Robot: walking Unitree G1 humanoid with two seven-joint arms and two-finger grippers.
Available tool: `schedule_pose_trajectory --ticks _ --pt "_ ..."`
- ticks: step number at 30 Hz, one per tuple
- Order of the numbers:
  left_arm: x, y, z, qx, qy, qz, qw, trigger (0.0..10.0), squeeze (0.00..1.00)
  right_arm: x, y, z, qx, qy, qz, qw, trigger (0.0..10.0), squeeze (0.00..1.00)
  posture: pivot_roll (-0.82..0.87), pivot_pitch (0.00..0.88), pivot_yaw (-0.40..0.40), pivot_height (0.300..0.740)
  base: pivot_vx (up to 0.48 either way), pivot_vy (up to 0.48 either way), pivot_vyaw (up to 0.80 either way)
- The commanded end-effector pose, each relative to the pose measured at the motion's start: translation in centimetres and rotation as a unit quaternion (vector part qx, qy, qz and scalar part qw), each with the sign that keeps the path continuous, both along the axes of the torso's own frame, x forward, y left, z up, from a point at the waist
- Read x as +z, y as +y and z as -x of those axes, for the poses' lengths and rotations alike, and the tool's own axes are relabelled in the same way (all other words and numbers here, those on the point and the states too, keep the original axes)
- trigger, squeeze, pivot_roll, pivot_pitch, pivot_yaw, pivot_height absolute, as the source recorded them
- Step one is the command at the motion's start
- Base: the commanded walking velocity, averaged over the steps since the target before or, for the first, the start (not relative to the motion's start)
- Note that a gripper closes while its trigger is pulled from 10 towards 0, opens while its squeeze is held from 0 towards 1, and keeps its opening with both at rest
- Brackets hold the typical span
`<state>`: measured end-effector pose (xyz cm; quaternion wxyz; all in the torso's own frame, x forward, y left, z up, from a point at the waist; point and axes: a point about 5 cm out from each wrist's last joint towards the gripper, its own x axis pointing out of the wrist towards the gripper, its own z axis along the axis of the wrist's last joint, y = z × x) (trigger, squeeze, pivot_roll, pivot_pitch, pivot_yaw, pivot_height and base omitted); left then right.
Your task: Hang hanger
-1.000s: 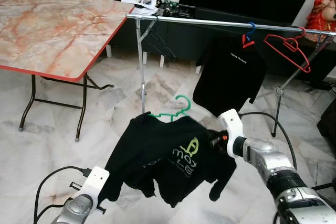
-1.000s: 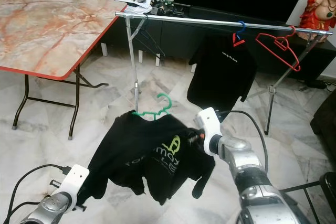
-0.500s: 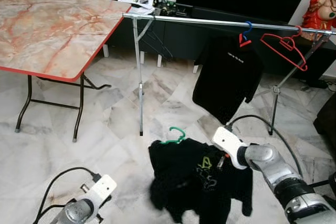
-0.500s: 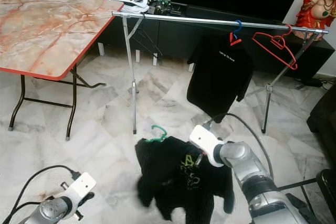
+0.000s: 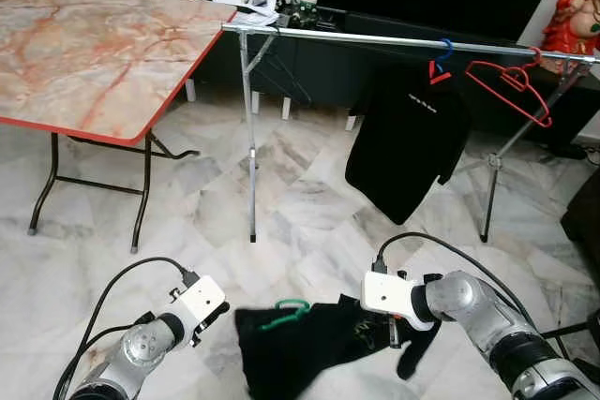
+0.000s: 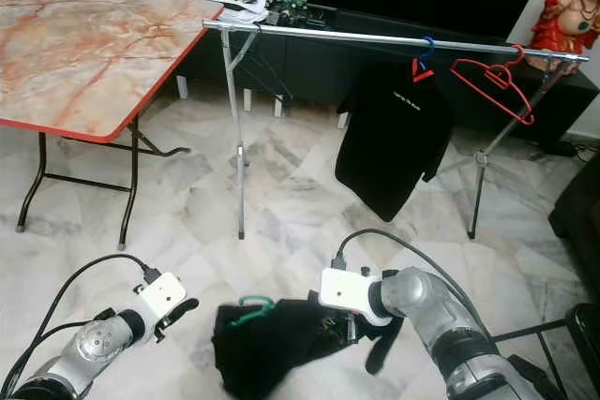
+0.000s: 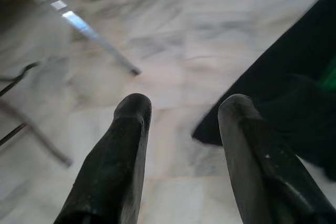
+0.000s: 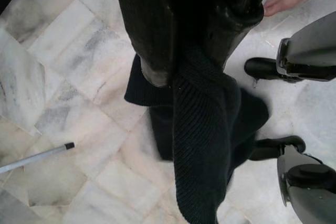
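While your left gripper [image 7: 181,116] hangs low at the left with its fingers spread and empty, the green hanger [image 5: 284,312] hangs above the marble floor [image 5: 94,259] inside the black shirt [image 5: 300,348]; your right gripper [image 8: 202,61] pinches that shirt's fabric.

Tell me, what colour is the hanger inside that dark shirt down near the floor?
Green hanger; clearest in the left eye view.

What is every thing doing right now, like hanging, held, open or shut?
Black shirt on green hanger: low by the floor, held.
Right gripper: shut on the shirt.
Left gripper: open, holding nothing.
Second black shirt: hanging on rail.
Red hanger: hanging, bare.
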<state>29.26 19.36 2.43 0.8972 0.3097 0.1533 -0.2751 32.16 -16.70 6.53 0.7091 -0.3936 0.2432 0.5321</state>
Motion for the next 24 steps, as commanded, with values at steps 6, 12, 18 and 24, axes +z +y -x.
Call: schedule_pose_trajectory --ticks 6,12,18,24 --pt "-1.1 -1.3 2.1 -0.130 0.071 -0.001 0.989 10.0 0.00 0.0 0.5 -0.1 0.017 -0.020 -0.002 1.000 10.0 0.00 0.07 0.100 -0.139 0.740 0.000 0.000 0.00" --pt "-1.1 -1.5 2.2 -0.148 0.072 -0.015 0.986 10.0 0.00 0.0 0.9 0.1 0.030 -0.018 -0.008 0.999 10.0 0.00 0.07 0.100 -0.139 0.740 0.000 0.000 0.00" --pt "-1.4 -2.2 2.2 -0.154 0.079 -0.011 0.985 10.0 0.00 0.0 1.2 0.1 0.038 -0.017 -0.012 0.999 10.0 0.00 0.06 0.101 -0.139 0.740 0.000 0.000 0.00" --pt "-1.6 -2.4 2.3 -0.156 0.083 -0.012 0.984 10.0 0.00 0.0 1.2 0.2 0.042 -0.017 -0.010 0.999 10.0 0.00 0.06 0.100 -0.138 0.740 0.000 0.000 0.00"
